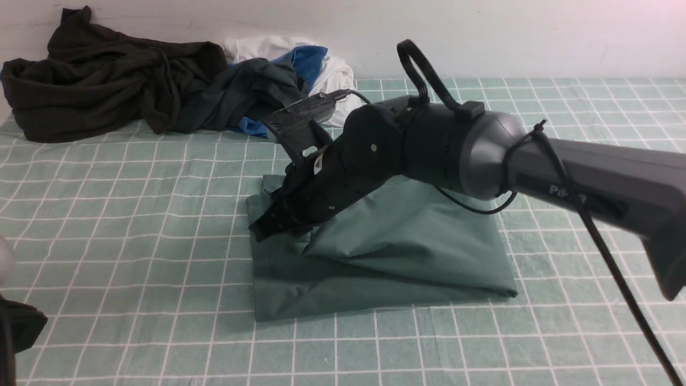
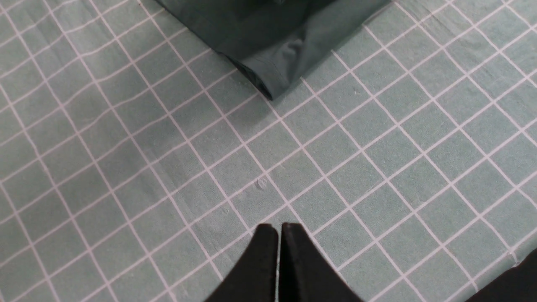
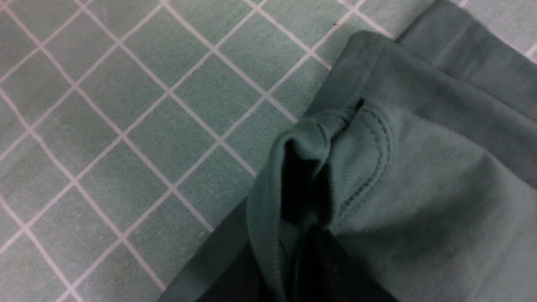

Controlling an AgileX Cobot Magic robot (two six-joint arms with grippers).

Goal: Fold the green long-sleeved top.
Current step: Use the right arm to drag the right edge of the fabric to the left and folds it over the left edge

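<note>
Green long-sleeved top folded, ribbed collar in right wrist view

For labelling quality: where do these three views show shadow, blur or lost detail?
Front view: soft even light, shadow under the right arm on the green top, a blurred pale blob at the left edge. Left wrist view: grid cloth sharp, fingers plain black. Right wrist view: collar folds dark inside.

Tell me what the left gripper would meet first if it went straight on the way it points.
Probably the checked table cover just beyond the left gripper; a folded corner of the green long-sleeved top lies farther along. Depth unclear.
</note>
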